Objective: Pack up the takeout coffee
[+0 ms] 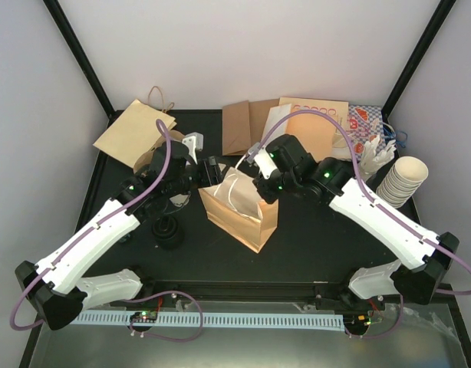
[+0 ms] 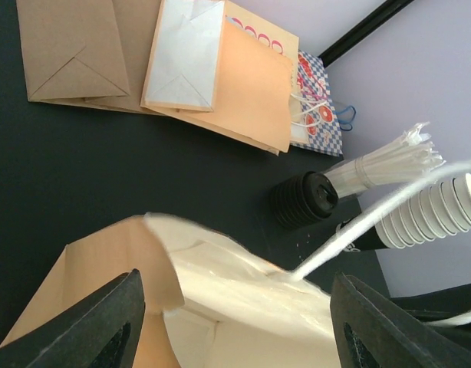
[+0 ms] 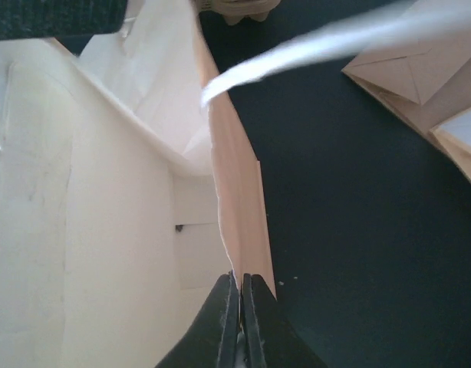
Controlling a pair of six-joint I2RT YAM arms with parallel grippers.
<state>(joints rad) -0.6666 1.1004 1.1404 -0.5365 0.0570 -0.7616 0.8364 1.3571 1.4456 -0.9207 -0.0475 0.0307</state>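
Observation:
A brown paper bag [image 1: 239,218] with white handles stands open at the table's middle. My right gripper [image 1: 264,189] is shut on its right rim; in the right wrist view the closed jaws [image 3: 242,287] pinch the brown wall [image 3: 237,192]. My left gripper [image 1: 210,170] is open at the bag's far-left rim; in the left wrist view the bag's mouth [image 2: 243,291] lies between the spread fingers [image 2: 82,330]. A round black lidded thing [image 1: 172,232] sits by my left arm; its cup body does not show. No cream-white lidded cup shows clearly.
Flat paper bags [image 1: 251,123] and a patterned bag [image 1: 366,126] lie at the back, another brown bag [image 1: 132,130] back left. A stack of lidless cups [image 1: 404,180] and wrapped straws [image 1: 377,157] lie at right. Stacked black lids [image 2: 304,198] sit near them.

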